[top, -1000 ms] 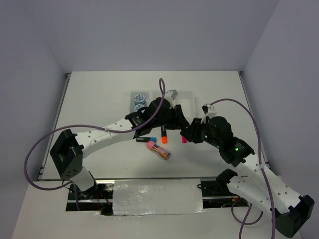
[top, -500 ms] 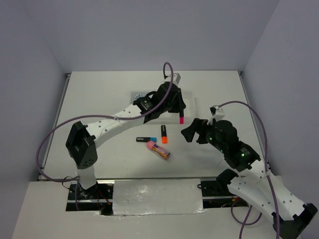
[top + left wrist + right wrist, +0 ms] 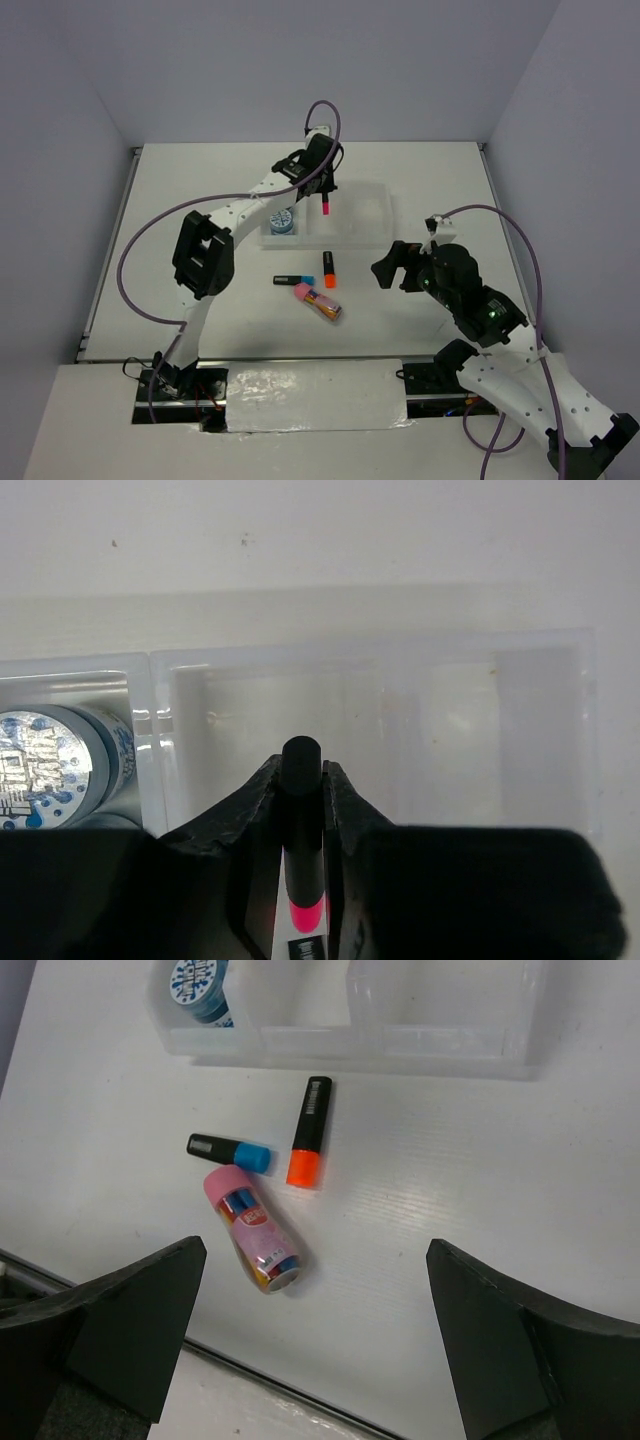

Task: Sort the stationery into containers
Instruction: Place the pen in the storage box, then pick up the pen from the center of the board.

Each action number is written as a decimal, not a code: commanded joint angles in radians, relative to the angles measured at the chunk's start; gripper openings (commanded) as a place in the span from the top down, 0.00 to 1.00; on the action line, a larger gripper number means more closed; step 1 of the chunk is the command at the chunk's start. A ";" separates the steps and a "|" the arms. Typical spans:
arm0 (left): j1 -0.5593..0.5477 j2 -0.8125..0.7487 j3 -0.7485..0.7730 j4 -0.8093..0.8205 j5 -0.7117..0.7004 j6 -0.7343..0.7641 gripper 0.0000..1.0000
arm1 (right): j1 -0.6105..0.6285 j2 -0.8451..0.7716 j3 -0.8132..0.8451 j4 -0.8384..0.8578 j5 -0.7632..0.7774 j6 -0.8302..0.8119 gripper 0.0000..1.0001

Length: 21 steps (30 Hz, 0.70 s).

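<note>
My left gripper is shut on a black marker with a pink cap and holds it over the middle compartment of the white translucent tray. In the left wrist view the marker stands pinched between the fingers, with the empty compartment below. Blue-white round tubs lie in the left compartment. The orange-capped marker, the blue-capped marker and the pink-tipped bundle lie on the table. My right gripper hangs open to their right, holding nothing.
The right wrist view shows the orange-capped marker, blue-capped marker and bundle close together in front of the tray. The table's near edge runs just beyond the bundle. Walls close in the table on three sides.
My left gripper has carried the pink-capped marker from near the right gripper forward and left to above the tray. The right gripper has opened and drawn back a little.
</note>
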 commanded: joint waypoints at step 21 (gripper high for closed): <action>-0.164 -0.183 -0.135 -0.193 -0.229 -0.121 0.21 | 0.005 -0.013 0.035 -0.013 0.020 -0.026 0.00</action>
